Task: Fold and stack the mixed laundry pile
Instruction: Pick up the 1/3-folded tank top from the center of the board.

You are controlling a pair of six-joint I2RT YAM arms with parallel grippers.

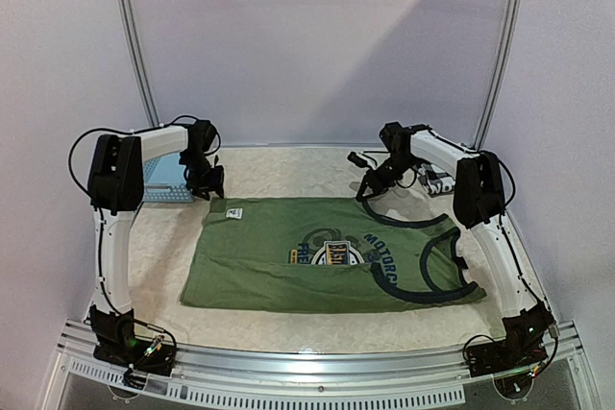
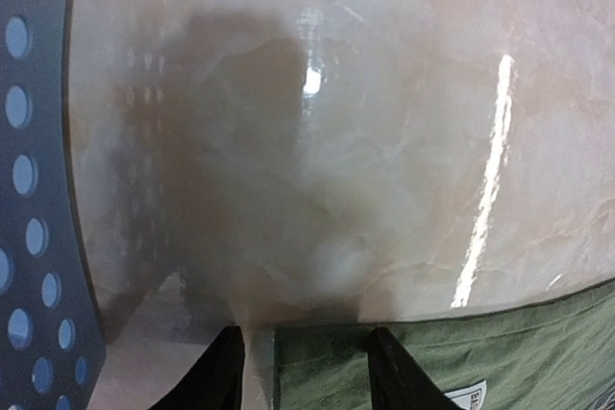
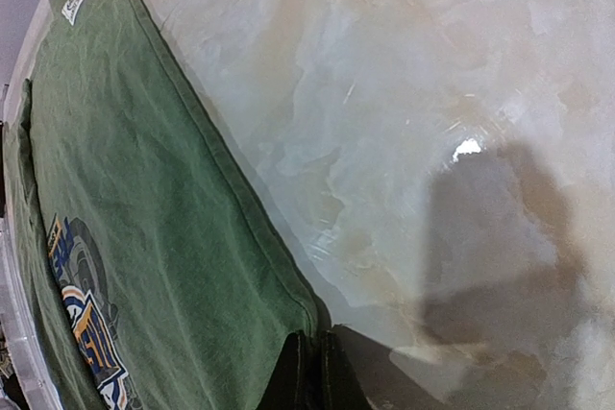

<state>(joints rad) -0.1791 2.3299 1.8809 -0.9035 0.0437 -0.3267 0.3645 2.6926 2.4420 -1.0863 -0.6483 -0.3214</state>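
Note:
The olive-green sleeveless shirt (image 1: pixel 317 256) lies on the table with its near side folded over, its blue-orange emblem (image 1: pixel 336 254) facing up. My left gripper (image 1: pixel 208 185) is open at the shirt's far left corner. In the left wrist view (image 2: pixel 307 333) that corner (image 2: pixel 432 362) lies between the two fingers. My right gripper (image 1: pixel 369 186) is at the shirt's far edge, near the dark armhole trim. In the right wrist view (image 3: pixel 312 335) it is shut on the shirt's hem (image 3: pixel 173 237). The black-and-white checked shirt is behind my right arm.
A light blue lattice basket (image 1: pixel 165 182) stands at the far left behind my left arm; its wall fills the left edge of the left wrist view (image 2: pixel 29 237). The black-and-white checked shirt lies at the far right. The marbled tabletop (image 1: pixel 288 170) stretches beyond the shirt.

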